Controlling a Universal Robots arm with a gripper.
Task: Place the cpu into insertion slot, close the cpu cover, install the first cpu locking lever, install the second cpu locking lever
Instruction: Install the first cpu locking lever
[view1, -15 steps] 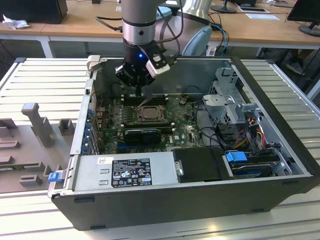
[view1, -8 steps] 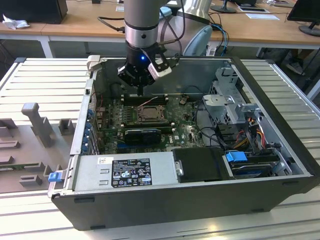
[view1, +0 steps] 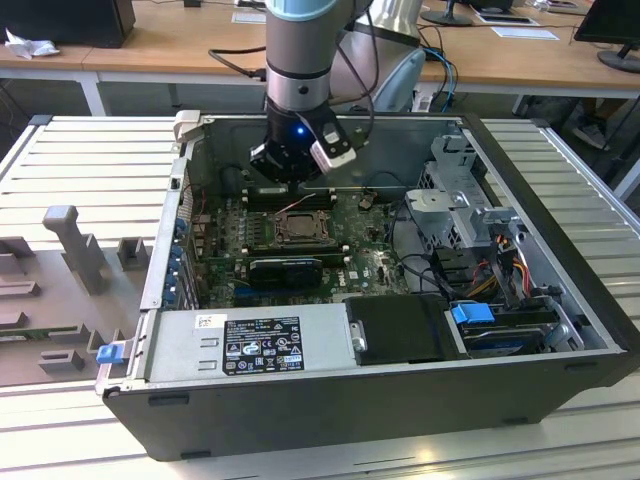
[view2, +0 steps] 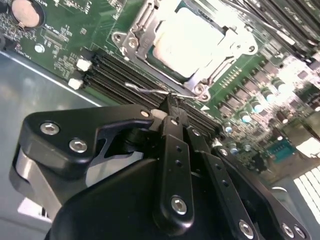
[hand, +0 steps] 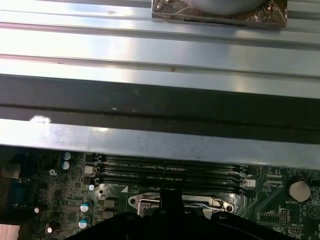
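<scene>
Starting at the exterior view's left, we have the ribbed metal worktop (view1: 90, 160) carrying the open computer case (view1: 400, 400). Moving across, the arm drops into the case, and the pincer (view1: 290, 165) hangs over the green motherboard (view1: 225, 240), above the far edge of the insertion slot (view1: 300, 228). So the slot lies just on the camera's side of the pincer, very near it, and the drive cage (view1: 455, 200) sits well off toward the exterior view's right.

In the second wrist view, the pincer (view2: 172, 107) has its two black fingers drawn together into one narrow tip. It points across the long black memory slots (view2: 120, 75) toward the slot. Beyond them the cpu (view2: 187, 40) is seated, and its pale top shows through the window of the cpu cover (view2: 141, 27), which looks to be lying flat over it.

Here is the relation that matters: a thin wire locking lever (view2: 142, 90) runs crosswise right at the fingertips. Its long axis slants across the near edge of the slot and lies at an angle to the memory slots. The tips are at the wire, but we cannot tell whether they pinch it or only press against it. We judge the lever work to be underway.
</scene>
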